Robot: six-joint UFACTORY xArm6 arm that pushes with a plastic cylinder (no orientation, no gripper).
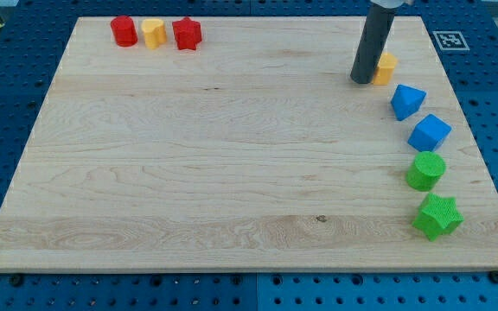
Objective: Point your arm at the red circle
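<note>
The red circle (124, 30) sits near the view's top left of the wooden board (232, 155). Right of it stand a yellow hexagon-like block (152, 33) and a red star (186, 34). My tip (361, 80) rests on the board near the view's top right, far from the red circle. It is right next to a yellow block (386, 67), whose left part the rod hides.
Down the view's right side run a blue triangle-like block (407, 101), a blue cube (429, 132), a green circle (425, 170) and a green star (437, 216). A blue pegboard table (7, 104) surrounds the board.
</note>
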